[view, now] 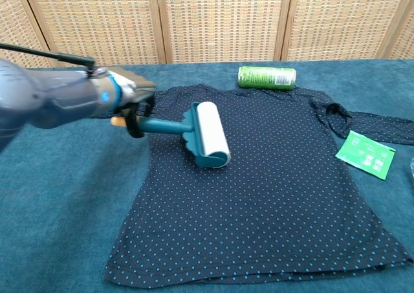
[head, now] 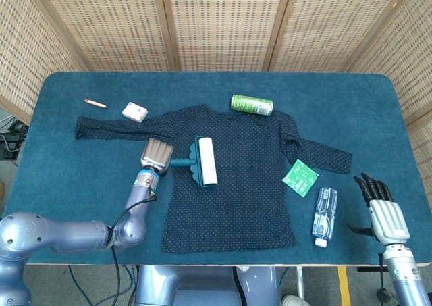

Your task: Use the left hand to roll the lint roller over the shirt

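Left hand (head: pixel 156 156) wrapped around the teal handle of the lint roller (head: pixel 204 161), fingers clamped tight, presumably to keep the white drum pressed flat on the shirt (head: pixel 236 184). Roller lying on the upper-left chest of the spread garment, at about 10 o'clock from its middle. Shirt laid flat on the blue surface (head: pixel 61 177), likely for smooth rolling. Right hand (head: pixel 381 211) parked at 4 o'clock past the bottle (head: pixel 325 215), fingers apart, holding nothing.
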